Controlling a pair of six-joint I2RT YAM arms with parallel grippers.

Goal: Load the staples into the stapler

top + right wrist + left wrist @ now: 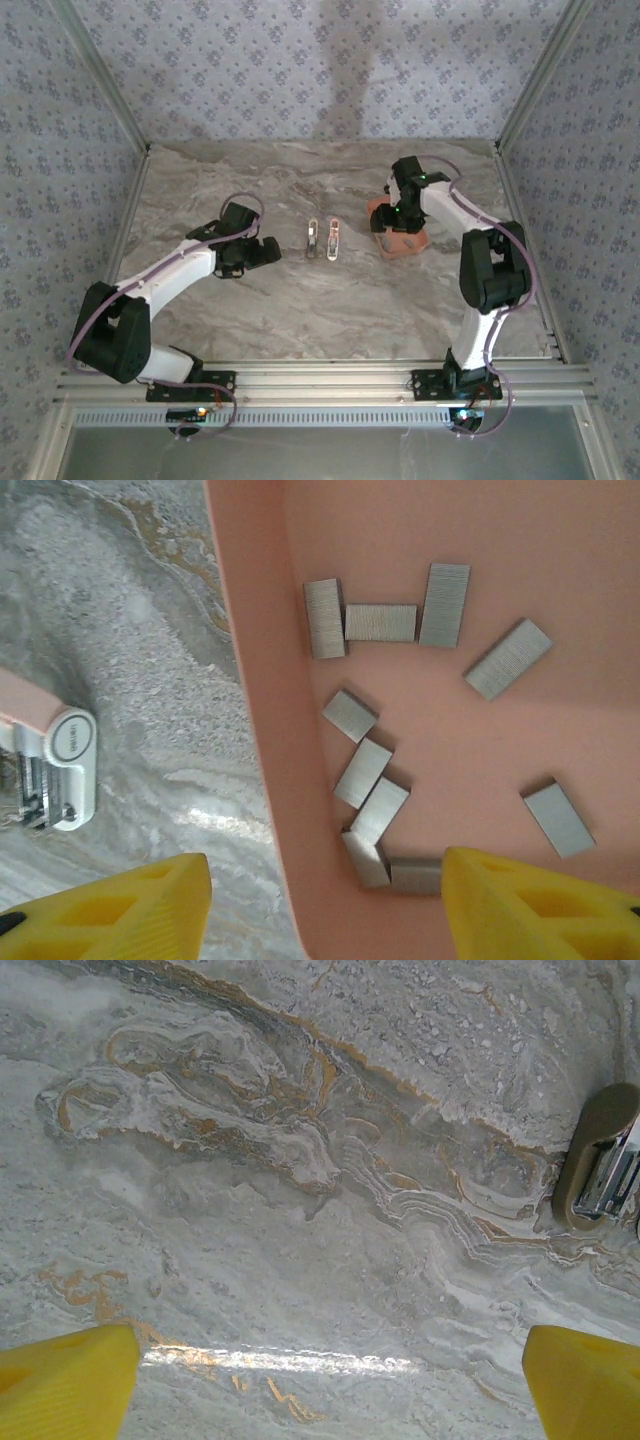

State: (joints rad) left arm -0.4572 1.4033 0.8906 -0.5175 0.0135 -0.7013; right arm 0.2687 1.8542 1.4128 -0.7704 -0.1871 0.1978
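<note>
Top view: stapler (334, 238) flat on marble table (300, 320) at mid-frame, pinkish, just right of whitish oblong piece (313, 238), apart from both arms. L gripper (268, 250) left of ctr, jaws spread wide, nothing between. In L wrist view, yellow fingers (70, 1385) at bottom corners over bare marble. R gripper (395, 220) upper right, over salmon tray (408, 245), jaws apart, holding nothing. In R wrist view, one finger outside tray wall, other inside, staples (380, 623) scattered across tray floor. Stapler end at left edge there.
</note>
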